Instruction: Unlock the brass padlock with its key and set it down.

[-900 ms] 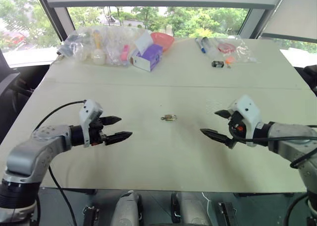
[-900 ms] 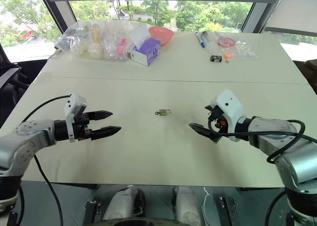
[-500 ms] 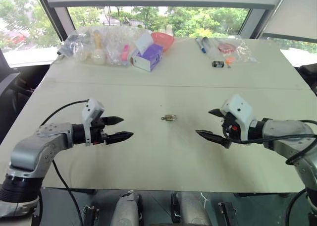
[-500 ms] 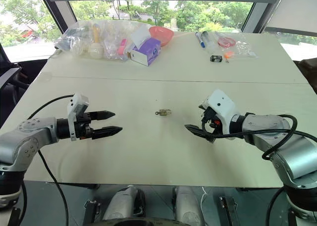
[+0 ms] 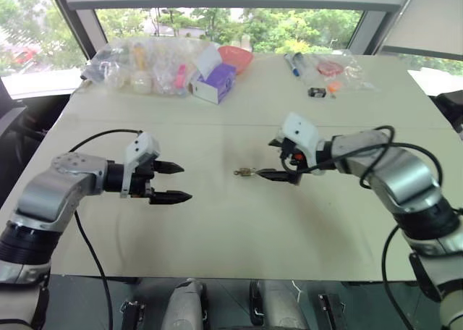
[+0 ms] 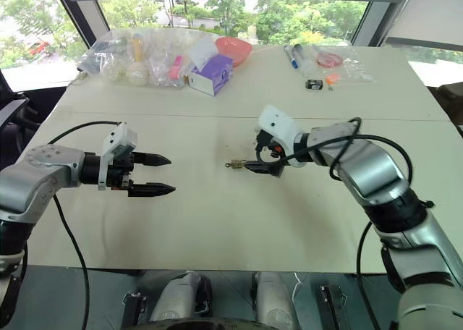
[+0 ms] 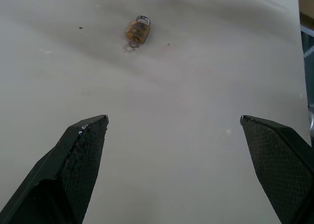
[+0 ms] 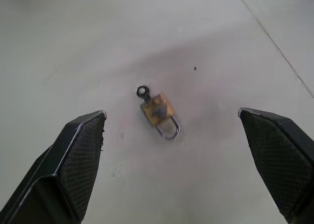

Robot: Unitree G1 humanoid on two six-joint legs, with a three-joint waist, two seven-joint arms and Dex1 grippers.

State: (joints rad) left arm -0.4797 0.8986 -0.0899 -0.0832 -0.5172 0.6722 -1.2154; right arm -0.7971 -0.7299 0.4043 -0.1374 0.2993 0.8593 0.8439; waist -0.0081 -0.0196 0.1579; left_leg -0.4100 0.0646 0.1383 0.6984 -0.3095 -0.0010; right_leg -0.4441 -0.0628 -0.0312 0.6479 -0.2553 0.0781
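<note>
The brass padlock (image 8: 158, 110) lies flat on the pale table (image 5: 217, 236), near its middle, with its thin silvery shackle (image 8: 169, 129) at one end. A small dark ring (image 8: 143, 92), apparently the key's head, sticks out of the opposite end. My right gripper (image 5: 269, 158) is open just right of the padlock (image 5: 246, 172), its lower fingertip still well above it, and in the right wrist view the lock lies between the two fingers. My left gripper (image 5: 184, 182) is open and empty, well to the left of the padlock (image 7: 137, 31), pointing toward it.
Along the table's far side lie clear plastic bags (image 5: 134, 58), a purple and white box (image 5: 215, 84), a red bowl (image 5: 236, 57), markers (image 5: 293, 64) and a small black block (image 5: 317, 92). A black cable (image 5: 94, 138) loops off my left arm.
My right gripper has swung left across the table and now hovers near the padlock. The left gripper has barely shifted. The padlock has not moved.
</note>
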